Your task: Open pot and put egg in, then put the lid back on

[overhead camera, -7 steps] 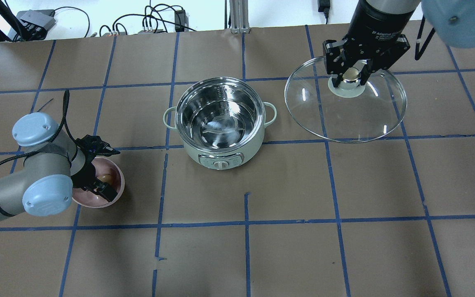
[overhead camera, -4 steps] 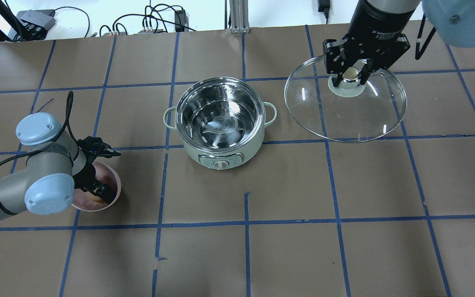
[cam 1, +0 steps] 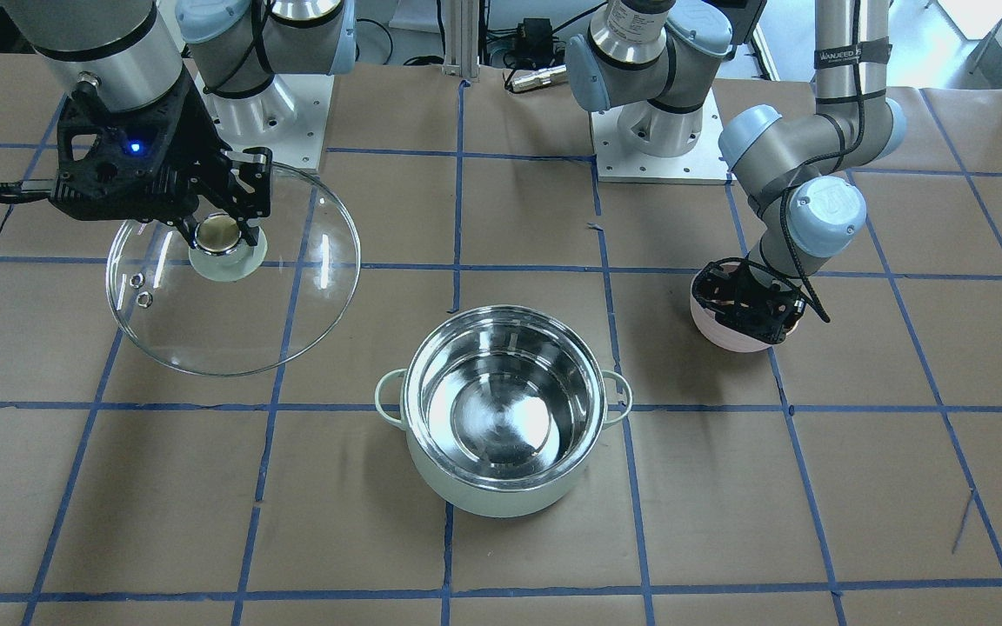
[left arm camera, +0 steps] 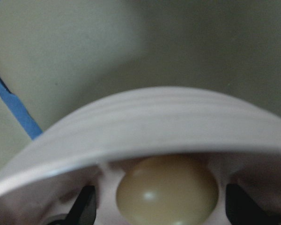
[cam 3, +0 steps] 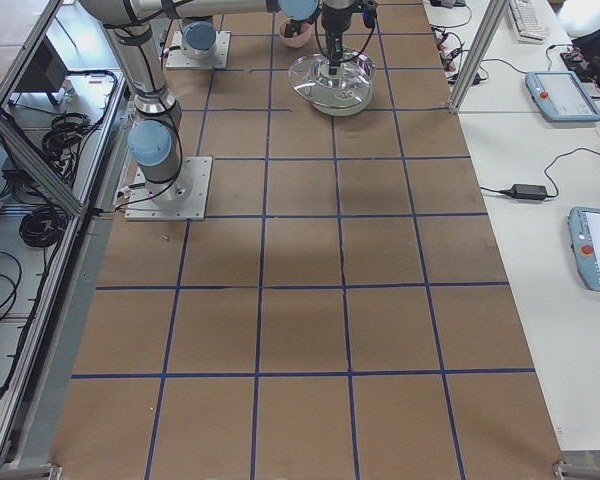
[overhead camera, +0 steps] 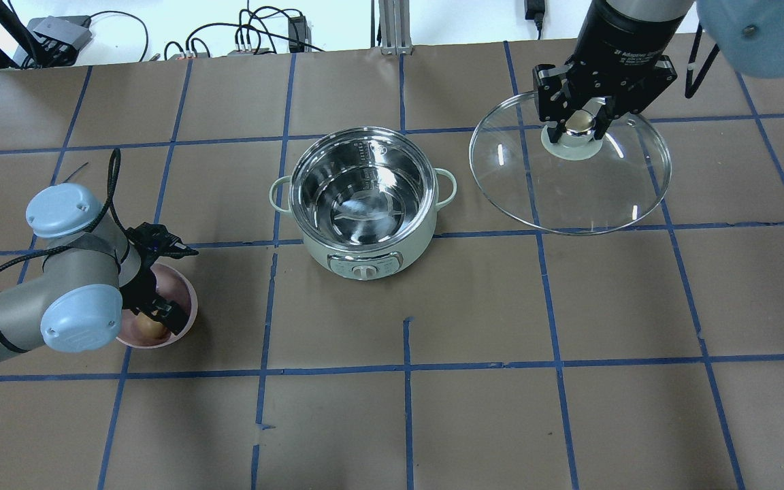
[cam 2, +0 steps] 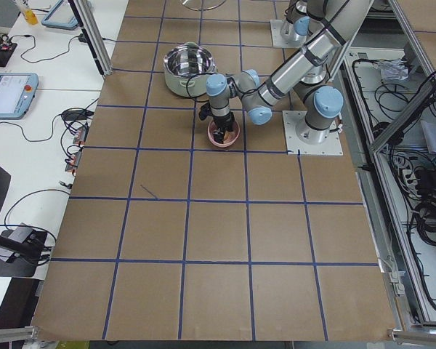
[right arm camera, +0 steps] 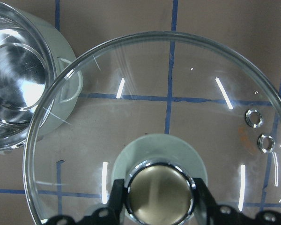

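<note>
Right of the empty pot point(overhead camera: 337, 253), grips removed lid point(overhead camera: 569, 184) with right gripper point(overhead camera: 579, 124).
Straddles egg point(left arm camera: 167, 192) with parted left gripper point(left arm camera: 161, 211); yet to load, relid.

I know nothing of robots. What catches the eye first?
The big glass lid stands out, gripped by its knob in the right gripper, off to the side of the open, empty pot in the middle. At the other side, the left gripper reaches into a pink bowl around the egg.

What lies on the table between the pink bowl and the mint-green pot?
Only bare taped brown paper between pink bowl and mint-green pot, overhead view.
</note>
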Controlling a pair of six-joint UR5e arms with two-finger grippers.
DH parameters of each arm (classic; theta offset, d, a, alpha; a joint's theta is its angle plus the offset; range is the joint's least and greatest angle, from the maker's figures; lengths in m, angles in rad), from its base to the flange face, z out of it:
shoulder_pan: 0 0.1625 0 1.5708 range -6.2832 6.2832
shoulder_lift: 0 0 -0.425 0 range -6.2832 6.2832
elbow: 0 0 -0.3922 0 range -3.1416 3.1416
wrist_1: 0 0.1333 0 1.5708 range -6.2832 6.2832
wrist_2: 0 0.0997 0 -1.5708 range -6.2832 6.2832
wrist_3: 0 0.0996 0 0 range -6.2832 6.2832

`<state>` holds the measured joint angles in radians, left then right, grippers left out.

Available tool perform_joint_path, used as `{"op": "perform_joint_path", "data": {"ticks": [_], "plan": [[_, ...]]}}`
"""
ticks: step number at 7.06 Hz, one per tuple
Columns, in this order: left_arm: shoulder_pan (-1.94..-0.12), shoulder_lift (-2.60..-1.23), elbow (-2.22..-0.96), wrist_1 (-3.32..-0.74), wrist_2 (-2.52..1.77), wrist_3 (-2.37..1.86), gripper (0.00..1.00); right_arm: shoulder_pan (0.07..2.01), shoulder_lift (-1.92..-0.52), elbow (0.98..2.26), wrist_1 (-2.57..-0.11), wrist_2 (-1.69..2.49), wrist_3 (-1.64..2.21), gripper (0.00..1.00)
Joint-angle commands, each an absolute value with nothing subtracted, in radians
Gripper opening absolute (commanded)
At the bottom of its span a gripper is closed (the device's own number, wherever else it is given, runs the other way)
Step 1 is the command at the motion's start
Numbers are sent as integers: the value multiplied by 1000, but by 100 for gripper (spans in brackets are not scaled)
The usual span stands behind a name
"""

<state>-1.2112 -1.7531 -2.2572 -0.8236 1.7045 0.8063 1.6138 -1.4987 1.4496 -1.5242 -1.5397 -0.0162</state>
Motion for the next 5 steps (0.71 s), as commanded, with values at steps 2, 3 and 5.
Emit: {"op": "perform_joint_path", "data": {"ticks": [2, 3, 5], "plan": [[-1213, -1753, -2253, -822, 1689, 805, 88, 1615, -1499, 1450, -1523, -1537, -17, 6], [-1213, -1753, -2253, -822, 1684, 805, 85, 1615, -1499, 1450, -1523, -1536, -15, 6], [-1213, -1753, -2253, -822, 1684, 802, 60, 1614, -1499, 1450, -1523, -1536, -15, 7]]}}
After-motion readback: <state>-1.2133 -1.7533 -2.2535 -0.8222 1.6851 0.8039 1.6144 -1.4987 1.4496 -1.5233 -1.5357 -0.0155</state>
